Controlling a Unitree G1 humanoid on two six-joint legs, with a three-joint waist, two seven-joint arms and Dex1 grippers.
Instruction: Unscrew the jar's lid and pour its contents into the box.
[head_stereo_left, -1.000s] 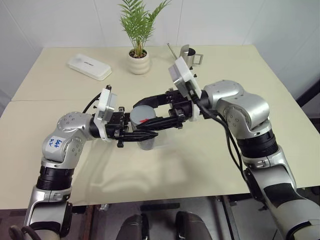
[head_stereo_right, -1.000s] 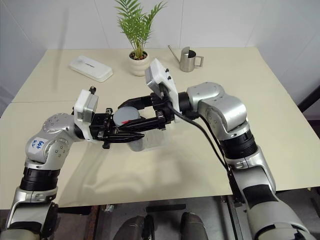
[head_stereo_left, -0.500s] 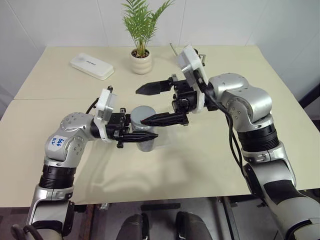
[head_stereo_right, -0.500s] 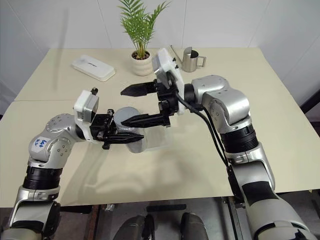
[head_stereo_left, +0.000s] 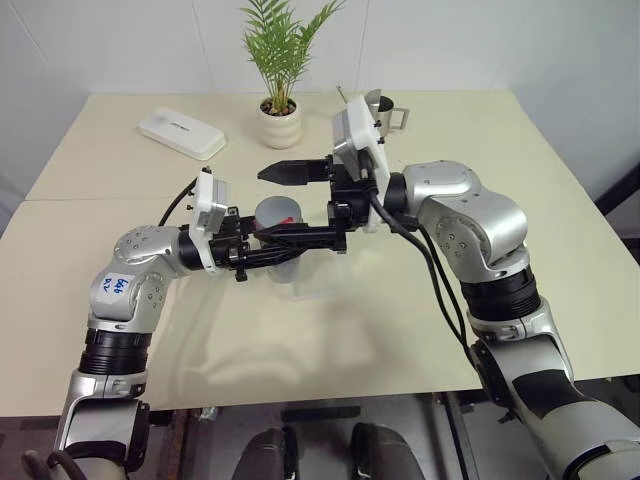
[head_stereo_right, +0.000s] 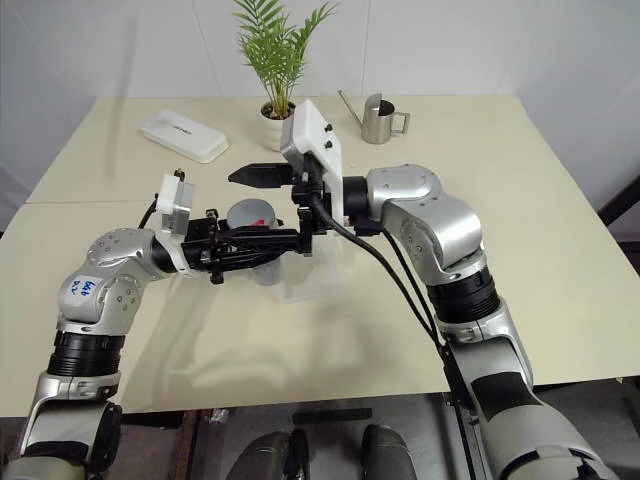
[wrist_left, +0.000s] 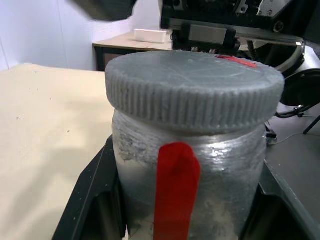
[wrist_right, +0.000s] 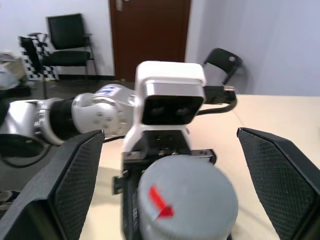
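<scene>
The silver-grey jar (head_stereo_left: 286, 268) with a red label strip (wrist_left: 177, 185) is held above the table, my left gripper (head_stereo_left: 275, 242) shut on its body. Its ribbed grey lid (wrist_left: 192, 90), marked with a red arrow (wrist_right: 159, 205), sits on the jar. My right gripper (head_stereo_left: 270, 205) is open and level, one finger (wrist_right: 75, 175) on each side of the lid and both clear of it. The clear plastic box (head_stereo_left: 318, 287) lies on the table just under and to the right of the jar. The contents are hidden inside the jar.
A potted palm (head_stereo_left: 279, 122) stands at the back middle of the table (head_stereo_left: 400, 330). A white oblong case (head_stereo_left: 180, 133) lies back left. A steel watering jug (head_stereo_right: 378, 118) stands back right, behind my right wrist.
My right gripper let go of the lid, opened wide and drew back to the right. It has now swung back left, so its open fingers straddle the lid again. The jar stays gripped.
</scene>
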